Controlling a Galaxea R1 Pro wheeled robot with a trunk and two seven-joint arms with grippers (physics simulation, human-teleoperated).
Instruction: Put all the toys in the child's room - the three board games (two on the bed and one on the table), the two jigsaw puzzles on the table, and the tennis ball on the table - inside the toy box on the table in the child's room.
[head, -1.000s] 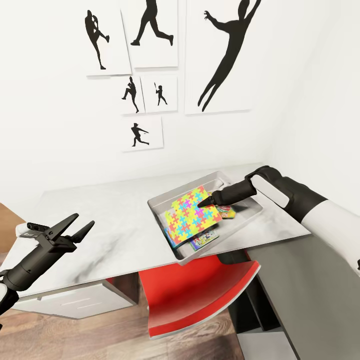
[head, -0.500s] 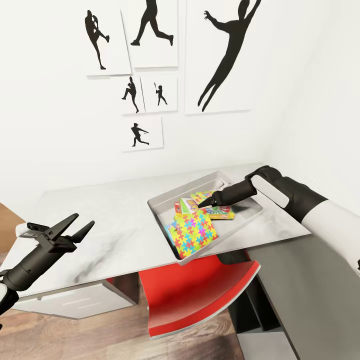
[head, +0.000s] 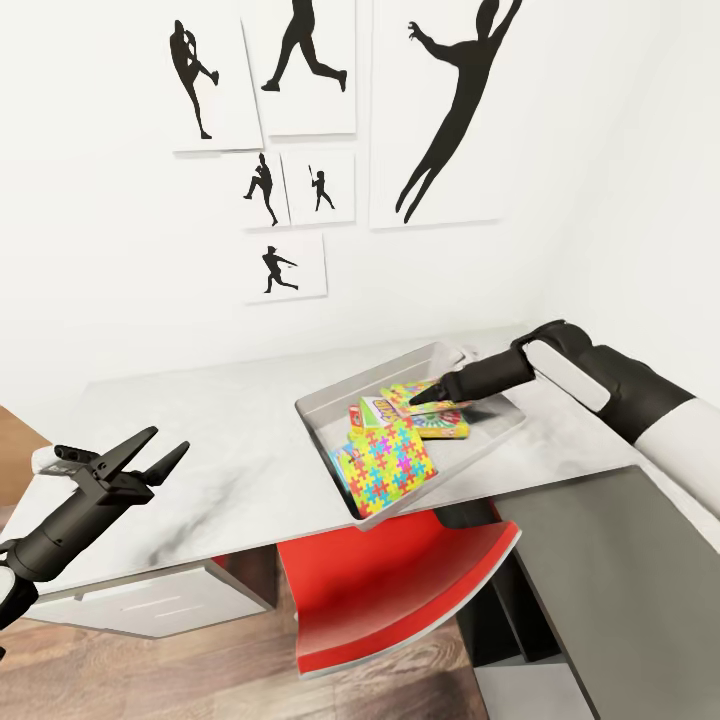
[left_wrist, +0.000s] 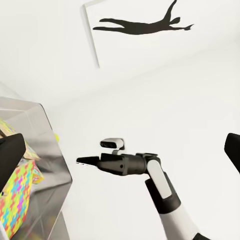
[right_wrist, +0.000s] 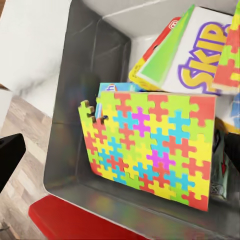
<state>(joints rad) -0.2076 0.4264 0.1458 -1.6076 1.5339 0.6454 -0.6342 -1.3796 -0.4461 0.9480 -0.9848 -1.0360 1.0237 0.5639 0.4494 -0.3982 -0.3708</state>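
Wood-plank floor (head: 200, 670) nearest, with a red chair (head: 400, 590) tucked under the table's near edge. Left gripper (head: 150, 455) hangs over the near-left corner of the table (head: 200, 450), jaws spread wide, nothing between them. Light marbled tabletop is bare from there across to the box; a dark grey section (head: 620, 560) joins at right.

Toy box (head: 320, 420) sits at the near-right of the light top, turned diagonally, its near corner overhanging the table edge above the chair. Inside: jigsaw puzzle (head: 385, 465) in the near end, propped at a slant, jagged corner toward the left wall; board games (head: 430, 410) overlap behind it, long axes roughly along the box.

Right gripper (head: 418, 402) points left, low over the games in the far half of the box; jaw opening cannot be told, nothing seen held.

White wall with silhouette pictures (head: 440, 110) farthest.
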